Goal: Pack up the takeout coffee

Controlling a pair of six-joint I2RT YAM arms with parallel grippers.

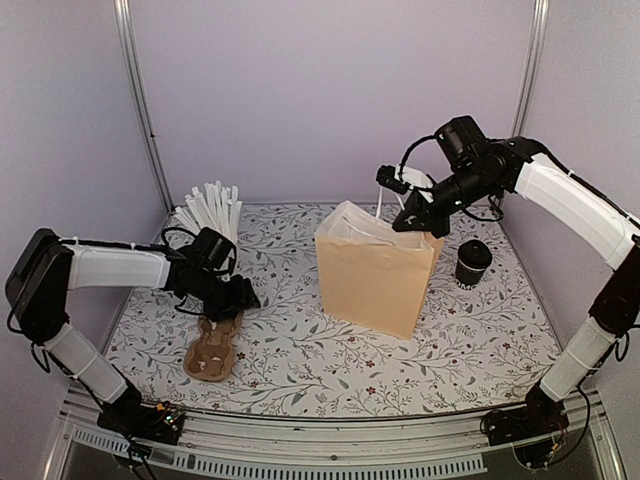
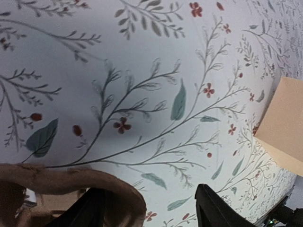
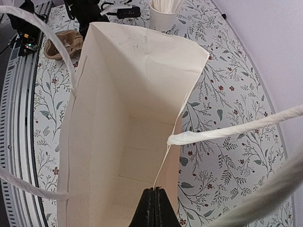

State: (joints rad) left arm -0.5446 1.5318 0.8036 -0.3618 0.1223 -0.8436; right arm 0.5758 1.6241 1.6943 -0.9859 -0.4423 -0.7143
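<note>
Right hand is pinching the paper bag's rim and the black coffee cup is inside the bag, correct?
No. The right hand pinches the paper bag by its rim, but the black coffee cup stands on the table beside the bag, not inside. The top external view shows it; the right wrist view shows the bag empty.

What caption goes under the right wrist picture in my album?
Looking down into an empty paper bag, the right gripper pinching its rim.

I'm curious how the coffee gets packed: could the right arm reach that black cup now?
Probably, but not at once. The black cup stands in the open beside the paper bag, near the right pincer, yet that pincer looks shut on the bag's rim.
</note>
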